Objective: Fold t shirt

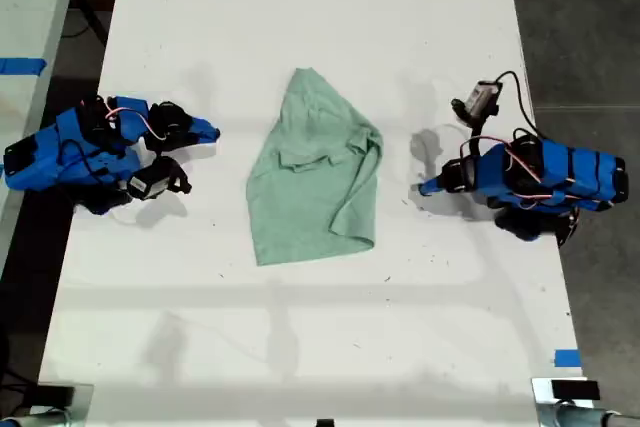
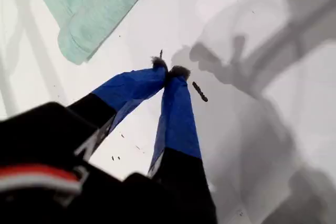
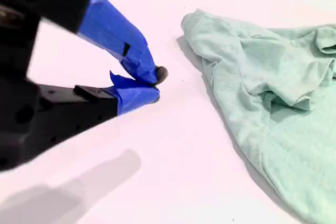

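The t shirt [image 1: 315, 172] lies crumpled and partly folded over itself in the middle of the white table [image 1: 300, 347], pale mint green. My first gripper [image 1: 425, 187] is at the exterior view's right, shut on nothing, its blue-taped tips [image 2: 168, 70] touching just above the table, a short way from a hemmed corner of the t shirt [image 2: 89, 3]. My second gripper [image 1: 212, 132] is at the exterior view's left, also shut and empty [image 3: 155, 82], apart from the ribbed edge of the t shirt [image 3: 273, 103].
Dark floor borders the table at the exterior view's right. A second pale surface with blue tape [image 1: 22, 66] stands at that view's left. Another blue tape piece [image 1: 566, 357] marks the table's near right edge. A small dark mark [image 2: 199, 91] sits by my first gripper.
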You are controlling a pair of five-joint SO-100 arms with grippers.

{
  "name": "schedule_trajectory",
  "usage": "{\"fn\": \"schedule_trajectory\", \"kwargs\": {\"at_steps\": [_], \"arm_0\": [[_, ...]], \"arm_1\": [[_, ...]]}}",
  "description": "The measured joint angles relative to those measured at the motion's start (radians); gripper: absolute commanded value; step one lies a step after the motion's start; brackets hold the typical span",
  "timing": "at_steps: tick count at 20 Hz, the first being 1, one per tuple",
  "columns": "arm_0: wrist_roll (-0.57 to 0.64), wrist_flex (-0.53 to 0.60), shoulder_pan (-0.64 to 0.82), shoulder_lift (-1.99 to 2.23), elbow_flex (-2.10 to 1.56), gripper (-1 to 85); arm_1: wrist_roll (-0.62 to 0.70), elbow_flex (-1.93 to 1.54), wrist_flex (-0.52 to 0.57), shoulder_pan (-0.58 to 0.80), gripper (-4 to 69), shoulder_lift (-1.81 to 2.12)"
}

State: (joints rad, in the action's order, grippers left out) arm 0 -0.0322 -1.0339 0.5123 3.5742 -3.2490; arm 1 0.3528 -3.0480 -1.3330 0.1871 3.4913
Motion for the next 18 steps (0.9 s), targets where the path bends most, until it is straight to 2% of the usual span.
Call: {"fn": "schedule_trajectory", "kwargs": {"at_steps": [3, 4, 5, 14, 18], "arm_0": [[0.000, 0.000, 0.000, 0.000, 0.000, 0.1], [0.000, 0.000, 0.000, 0.000, 0.000, 5.2], [0.000, 0.000, 0.000, -0.002, 0.000, 5.9], [0.012, 0.000, 0.000, -0.011, -0.002, 8.4], [0.031, 0.000, 0.000, -0.011, -0.002, 6.6]], "arm_1": [[0.000, 0.000, 0.000, 0.000, 2.2, 0.000], [0.000, 0.000, 0.000, 0.000, 2.2, 0.000], [0.000, 0.000, 0.000, 0.000, 2.2, 0.000], [0.000, 0.000, 0.000, 0.000, 2.2, 0.000], [0.000, 0.000, 0.000, 0.000, 2.2, 0.000]]}}
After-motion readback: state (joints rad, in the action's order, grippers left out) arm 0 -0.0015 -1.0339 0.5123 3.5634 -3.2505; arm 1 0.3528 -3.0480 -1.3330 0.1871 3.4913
